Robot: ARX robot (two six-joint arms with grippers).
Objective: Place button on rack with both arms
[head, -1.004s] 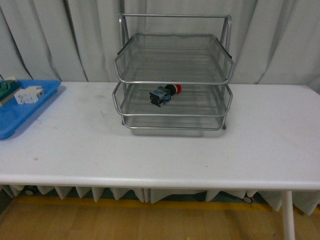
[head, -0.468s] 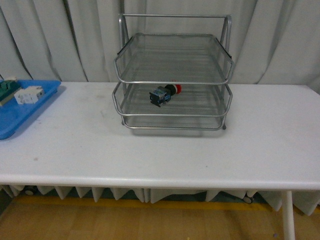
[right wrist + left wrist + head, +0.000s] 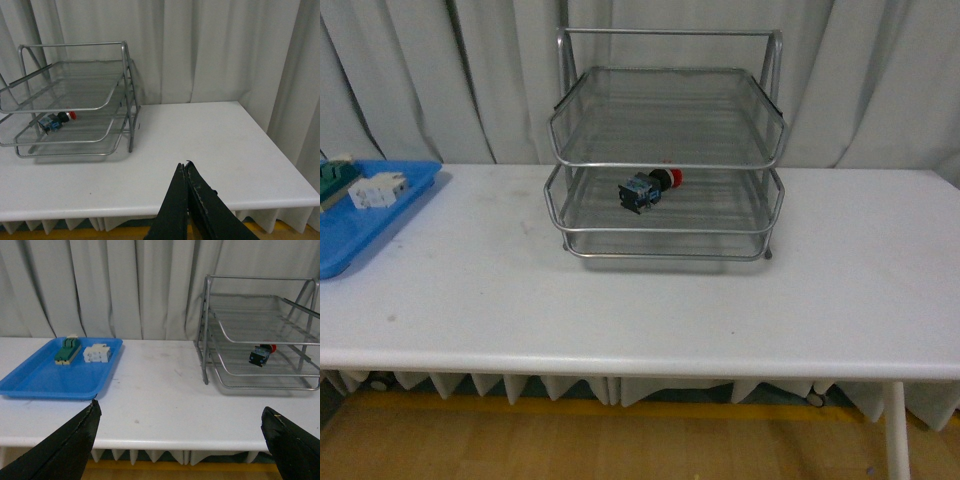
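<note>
Your left gripper (image 3: 180, 440) gapes wide, empty; right gripper (image 3: 186, 172) is pressed closed on nothing. Button (image 3: 648, 188) lies in the rack (image 3: 665, 160); no readable writing.

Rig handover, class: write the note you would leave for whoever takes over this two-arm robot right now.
Left gripper: open, empty, held off the table's near edge.
Right gripper: shut, empty, also back from the table.
The button lies on its side in the lower tier of the rack, red cap toward the right.
Done: the placing looks complete.
Left: nothing obvious; confirm the button sits steady.
</note>
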